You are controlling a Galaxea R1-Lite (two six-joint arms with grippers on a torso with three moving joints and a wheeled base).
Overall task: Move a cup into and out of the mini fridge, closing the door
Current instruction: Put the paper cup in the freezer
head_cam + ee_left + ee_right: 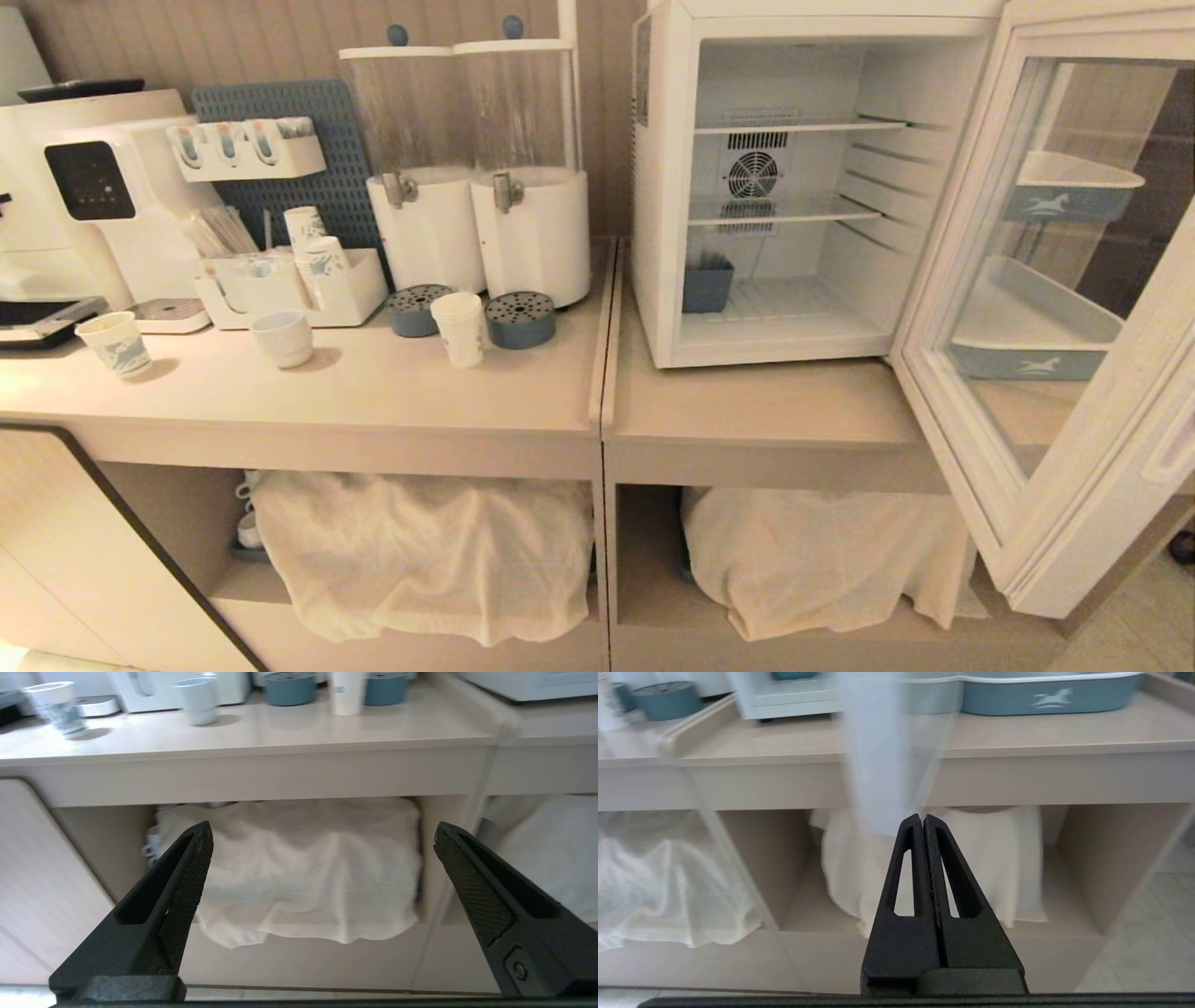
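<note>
The cup is a tall white paper cup standing upright on the counter in front of two drink dispensers; the left wrist view shows the cup too. The mini fridge stands on the right counter with its door swung wide open to the right. Wire shelves show inside. Neither arm is in the head view. My left gripper hangs open and empty below counter height, facing the cloth-covered shelf. My right gripper is shut on nothing, low in front of the right shelf bay.
A short patterned cup and a squat white cup stand left of the tall one. Two blue drip trays and the dispensers sit behind it. A blue bin is inside the fridge. Cloth covers the lower shelves.
</note>
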